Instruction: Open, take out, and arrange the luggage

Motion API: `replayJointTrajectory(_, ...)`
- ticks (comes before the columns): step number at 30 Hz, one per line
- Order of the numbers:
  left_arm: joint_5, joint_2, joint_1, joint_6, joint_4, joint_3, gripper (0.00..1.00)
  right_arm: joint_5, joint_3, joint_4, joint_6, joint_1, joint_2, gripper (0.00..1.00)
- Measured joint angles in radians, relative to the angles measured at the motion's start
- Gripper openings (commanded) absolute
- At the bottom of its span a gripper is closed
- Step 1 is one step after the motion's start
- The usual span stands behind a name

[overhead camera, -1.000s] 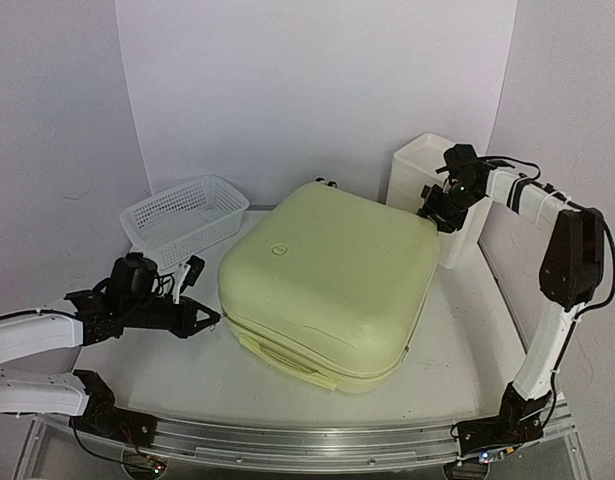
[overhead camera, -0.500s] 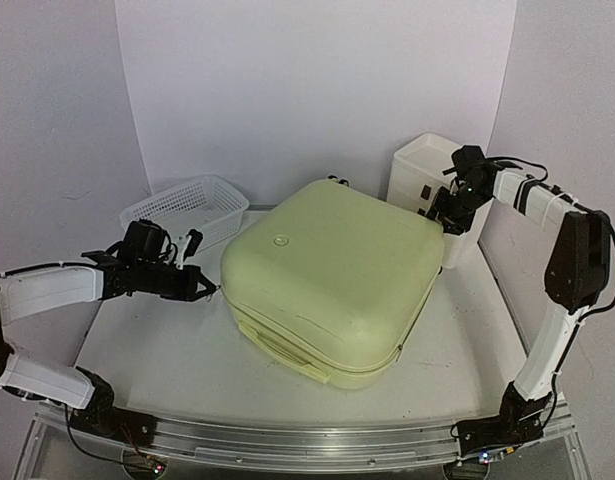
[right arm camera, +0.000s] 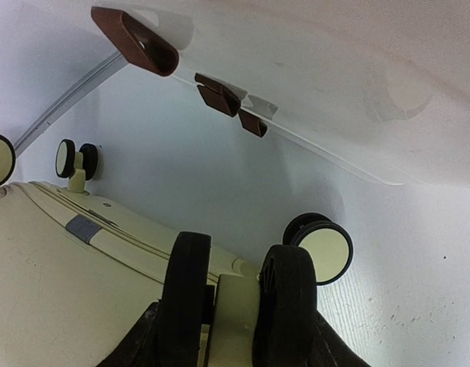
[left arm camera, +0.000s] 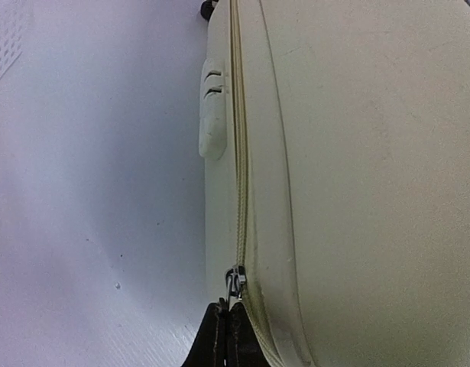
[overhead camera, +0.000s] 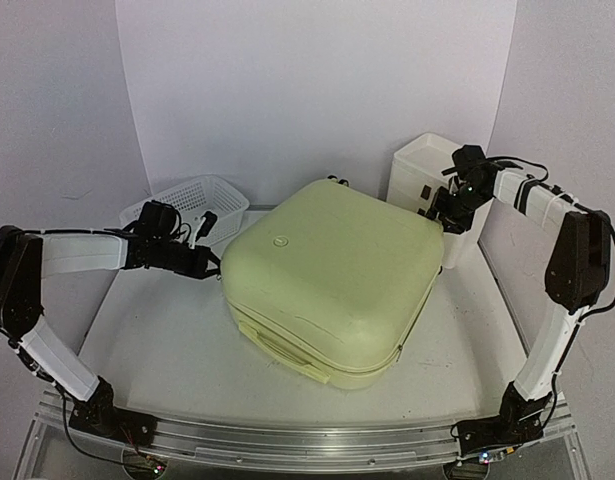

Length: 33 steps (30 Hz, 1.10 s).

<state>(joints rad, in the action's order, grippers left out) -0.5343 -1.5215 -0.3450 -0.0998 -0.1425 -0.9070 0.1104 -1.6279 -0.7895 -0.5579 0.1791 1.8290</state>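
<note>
The luggage [overhead camera: 332, 275] lies flat on the table [overhead camera: 167, 350], closed, just beside the box [overhead camera: 412, 175], on the side of the box that faces the arm bases and the left arm. The left gripper [overhead camera: 213, 267] is at the wall of the luggage that is far from the box. Its fingers are pressed together, and in the wrist view they seem to pinch the tab of the zipper pull [left arm camera: 235, 281], which sits right at their tips. From the pull, the zipper [left arm camera: 238, 153] runs straight away from this gripper along the wall, past the lock with two slots, toward the luggage end that lies level with the box. But the long axis of the zipper is roughly across the pointing of the fingers. I think the next move must follow the zipper's line closely, because a sideways pull can let the thin tab slip out. The left arm is clearly the nearer one to the zipper pull. The right gripper [overhead camera: 447, 212] is between the luggage and the box, at the corner of the luggage closest to the box. Its jaws stand apart, one on each side of a twin wheel [right arm camera: 185, 294]. If they press the wheel or only stand around it, I cannot tell.
</note>
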Motion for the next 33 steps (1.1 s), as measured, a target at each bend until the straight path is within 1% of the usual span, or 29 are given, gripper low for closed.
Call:
replayJointTrajectory(4,-0.083,-0.089,0.016,0.047,0.064,-0.052,0.0,-0.013,-0.009,-0.007,0.011,0.007,0.002,0.0)
replayJointTrajectory(10,-0.143,-0.22,0.019,0.101,0.082,-0.18,0.0,-0.06,-0.039,-0.023,0.032,0.034,0.011,0.0)
replayJointTrajectory(18,-0.216,-0.413,0.019,0.092,0.084,-0.401,0.0,-0.071,-0.07,-0.016,0.071,0.082,0.034,0.0)
replayJointTrajectory(25,-0.223,-0.507,0.031,0.056,0.083,-0.531,0.0,-0.07,-0.076,0.002,0.141,0.178,0.04,0.0)
replayJointTrajectory(28,-0.244,-0.528,0.044,0.042,0.057,-0.559,0.0,-0.068,-0.078,0.004,0.175,0.226,0.04,0.0)
replayJointTrajectory(33,-0.281,-0.556,0.044,0.012,0.035,-0.603,0.0,-0.048,-0.078,0.035,0.222,0.266,0.042,0.0)
